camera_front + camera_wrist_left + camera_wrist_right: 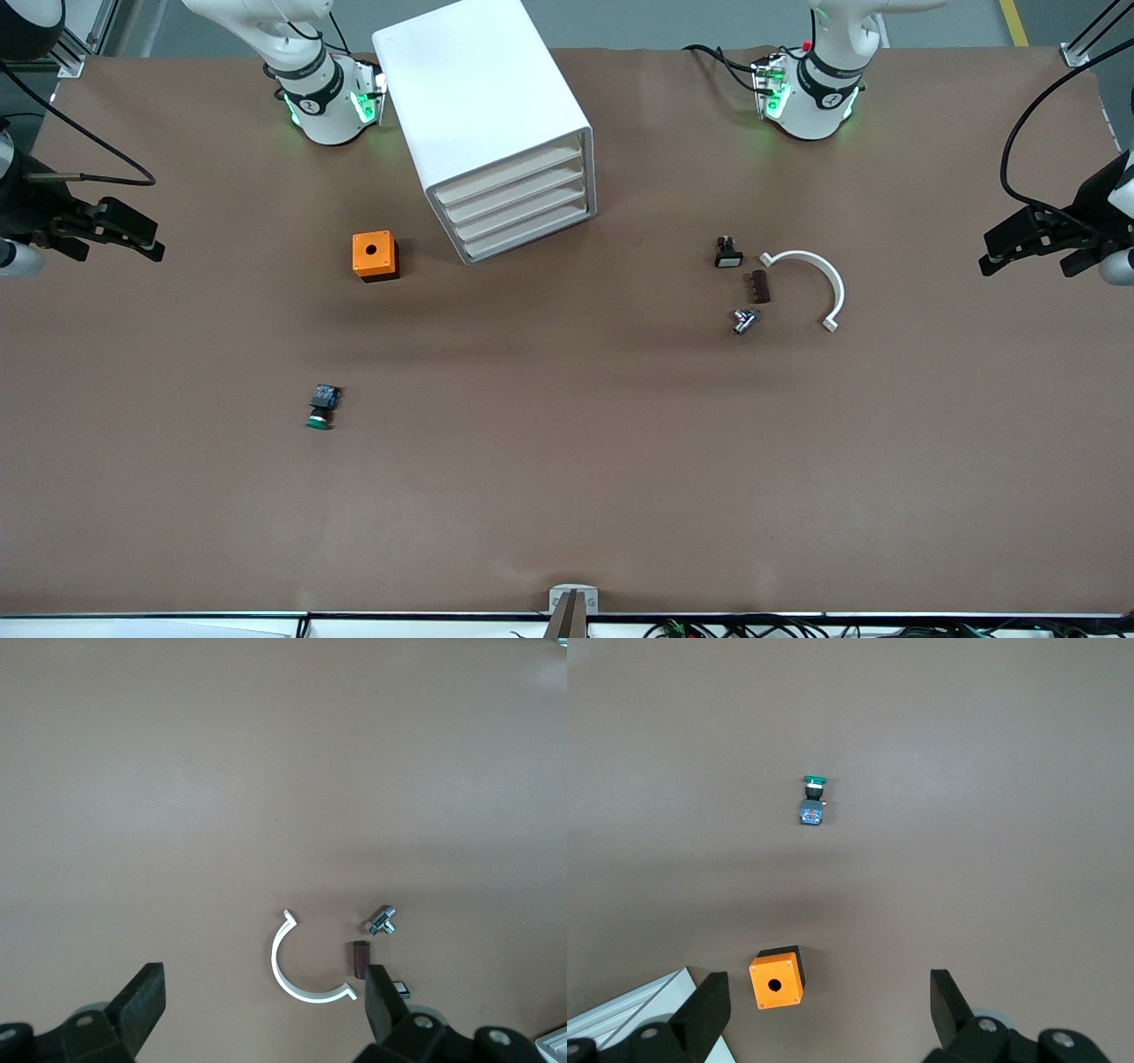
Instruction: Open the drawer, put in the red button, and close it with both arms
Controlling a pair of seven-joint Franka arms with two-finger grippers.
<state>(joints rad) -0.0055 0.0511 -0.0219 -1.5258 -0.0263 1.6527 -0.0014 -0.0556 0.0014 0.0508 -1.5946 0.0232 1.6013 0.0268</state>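
Front view: drawer between left tool, right tool.

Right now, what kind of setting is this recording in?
Likely a robotics lab bench: a brown-covered table, a white drawer cabinet and loose parts like the orange box, between two open grippers.

1. The cabinet stands between the two arm bases.
2. The box lies beside the cabinet, toward the right arm's end.
3. The button lies nearer the front camera than the box.
4. The curved clip lies toward the left arm's end.
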